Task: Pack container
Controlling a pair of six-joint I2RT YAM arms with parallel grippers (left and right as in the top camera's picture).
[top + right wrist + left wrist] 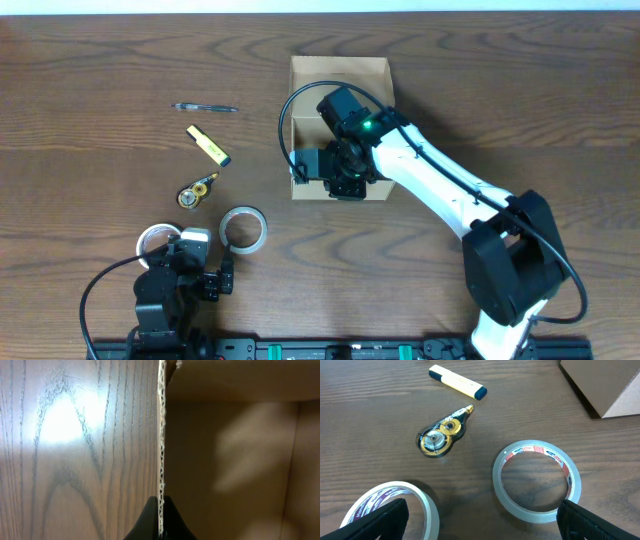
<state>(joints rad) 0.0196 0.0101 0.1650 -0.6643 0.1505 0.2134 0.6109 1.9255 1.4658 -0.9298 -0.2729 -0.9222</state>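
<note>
A: What have the right fingers point(150, 521) got?

B: They are clenched on a wall of the container point(235, 450). Its corrugated top edge runs straight up between them. One finger is on the outside, over the table point(75, 460), and the other is inside the box.

A: What shows of the inside?

B: Plain tan cardboard with a soft shadow across it.

A: Where does the container stand?

B: Open-topped, towards the far middle of the table. The white right arm point(440, 190) reaches in from the near right, and its wrist is over the box's near edge.

A: And the left fingers point(375, 522)?

B: Released and spread wide, low over the table at the near left. A clear tape roll point(537, 480) with red and blue print inside its ring lies flat just ahead of them. A white tape roll point(395, 502) with purple print is partly hidden by the finger at the left of the view.

A: Further out?

B: A black-and-gold correction tape dispenser point(440, 437) lies beyond the rolls. Past it is a yellow highlighter point(457, 382) with a dark blue cap, and a pen point(205, 107) lies farthest away. All of them lie left of the container, apart from it.
</note>
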